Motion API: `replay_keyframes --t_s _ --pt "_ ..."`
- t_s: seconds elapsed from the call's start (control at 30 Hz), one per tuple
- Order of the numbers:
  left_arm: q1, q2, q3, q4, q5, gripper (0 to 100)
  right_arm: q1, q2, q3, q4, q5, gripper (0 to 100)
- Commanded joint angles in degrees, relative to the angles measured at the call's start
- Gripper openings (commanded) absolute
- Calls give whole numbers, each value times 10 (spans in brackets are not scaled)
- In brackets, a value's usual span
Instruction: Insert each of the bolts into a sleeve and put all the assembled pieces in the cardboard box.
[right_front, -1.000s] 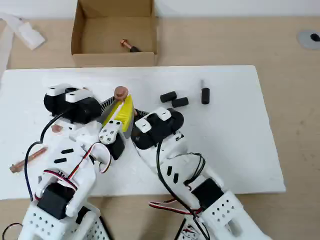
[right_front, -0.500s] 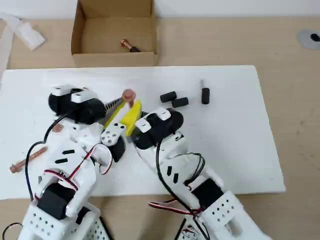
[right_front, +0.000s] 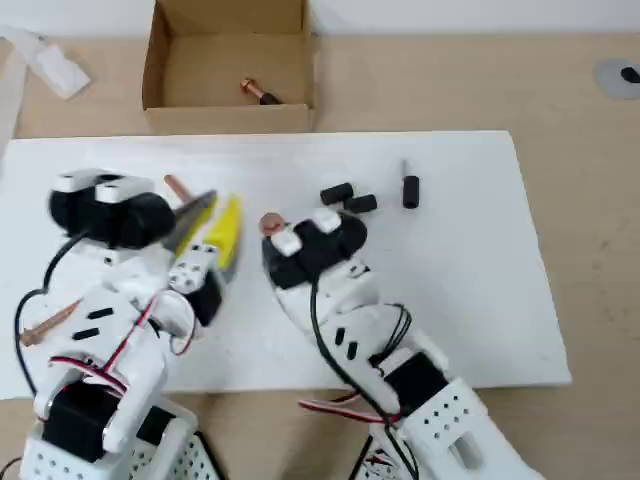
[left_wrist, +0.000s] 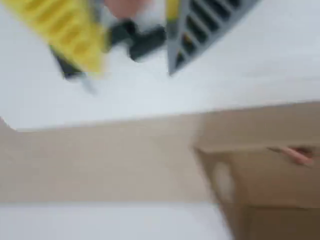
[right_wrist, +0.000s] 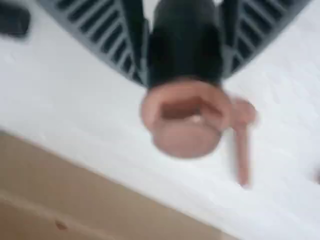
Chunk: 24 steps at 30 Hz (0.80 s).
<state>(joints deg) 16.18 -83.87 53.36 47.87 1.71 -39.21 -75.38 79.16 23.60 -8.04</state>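
Left gripper (right_front: 220, 203): positioned over the left part of the white board (right_front: 480, 280). The yellow finger (left_wrist: 65, 30) and the grey finger (left_wrist: 200, 25) are spread wide, with nothing between them.
Right gripper (right_wrist: 182, 75): positioned near the board's middle, just right of the left gripper. Both grey fingers are clamped against the sides of the held sleeve (right_wrist: 185, 45).
Held sleeve: black, seated between the right gripper's fingers, raised off the board.
Inserted bolt (right_wrist: 184, 122): copper-coloured. Its round head protrudes from the end of the held sleeve; the shank is hidden inside. In the high view the head shows at the left edge of the right wrist.
Loose bolt A (right_front: 178, 188): lies on the board just beside the left gripper's grey finger, on the side toward the box. Whether it touches the finger cannot be told.
Loose bolt B (right_front: 45, 322): lies tilted near the board's left edge, beside the left arm's body.
Loose sleeves: two, both on the board to the right of the right gripper. Sleeve one (right_front: 337, 193) and sleeve two (right_front: 360, 204) lie close together; a black thing with a thin pale shaft lies apart, farther right.
Cardboard box (right_front: 155, 70): open-topped, standing on the table (right_front: 580, 200) just beyond the board's far edge, on the left side.
Assembled piece (right_front: 260, 92): one bolt in a sleeve, lying on the box floor near the wall closest to the board.
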Motion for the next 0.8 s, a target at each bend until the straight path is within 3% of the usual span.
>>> replay_keyframes --t_s 0.0,0.17,0.47,0.77 --pt "-84 0 -33 -3 -21 2 43 73 -144 25 -12 9" --pt "-176 0 -33 37 -25 2 73 261 -336 28 -9 9" --pt "-219 15 4 81 -44 2 122 629 -688 30 11 9" --pt "-293 199 -11 66 -41 2 158 1006 -1056 27 21 9"
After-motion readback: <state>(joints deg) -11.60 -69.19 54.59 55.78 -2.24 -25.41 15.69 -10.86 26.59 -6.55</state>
